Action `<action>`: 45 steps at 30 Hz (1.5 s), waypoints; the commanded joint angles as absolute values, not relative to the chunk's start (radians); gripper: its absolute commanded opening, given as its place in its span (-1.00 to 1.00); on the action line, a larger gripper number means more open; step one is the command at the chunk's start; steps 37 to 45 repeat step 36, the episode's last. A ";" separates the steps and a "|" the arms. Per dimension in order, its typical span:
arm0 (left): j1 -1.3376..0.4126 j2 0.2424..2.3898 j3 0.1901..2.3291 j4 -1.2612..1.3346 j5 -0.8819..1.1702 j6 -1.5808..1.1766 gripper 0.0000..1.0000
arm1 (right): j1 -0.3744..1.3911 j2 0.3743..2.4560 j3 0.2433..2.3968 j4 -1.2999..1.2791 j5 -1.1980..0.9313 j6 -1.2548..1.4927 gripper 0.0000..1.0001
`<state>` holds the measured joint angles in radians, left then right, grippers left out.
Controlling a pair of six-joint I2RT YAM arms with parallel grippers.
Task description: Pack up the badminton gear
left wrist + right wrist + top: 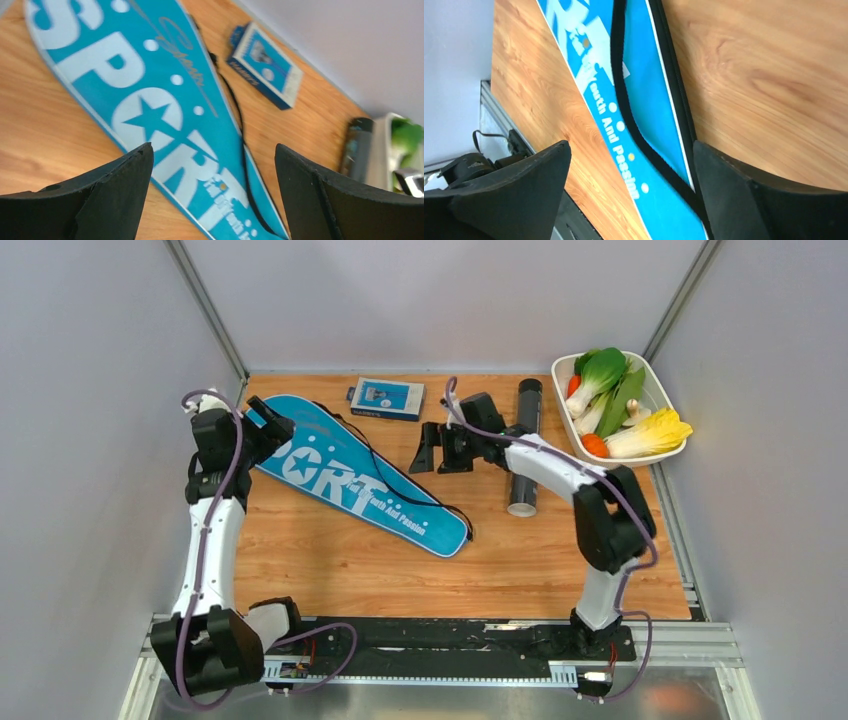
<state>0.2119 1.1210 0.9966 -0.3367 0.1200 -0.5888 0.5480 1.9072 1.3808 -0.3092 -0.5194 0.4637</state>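
Two sets of black fingers hang above the wooden table (330, 550), each spread wide and holding nothing. Directly below the left fingers (115, 190) lies the broad end of the flat blue racket cover with white "SPORT" lettering (150, 100). Its narrow, black-edged end shows between the right fingers (524, 185) in their wrist view. The long black tube (528, 405) lies on the table to the right of the right fingers, partly under their arm. A small blue box (387, 398) rests farther back between both sets, and a white tray of vegetables (662, 392) stands beyond the tube.
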 commanded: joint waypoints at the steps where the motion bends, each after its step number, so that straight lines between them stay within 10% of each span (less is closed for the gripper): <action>1: 0.199 1.013 0.921 -0.137 0.449 -0.717 0.91 | 0.540 1.635 1.342 -0.428 -0.264 0.387 1.00; 21: -0.401 0.798 0.743 0.182 0.528 -0.667 0.91 | 0.577 0.608 0.944 -0.601 0.036 0.468 1.00; 45: -0.402 0.600 0.733 0.036 0.413 -0.558 0.91 | 0.577 0.533 0.959 -0.658 0.038 0.497 1.00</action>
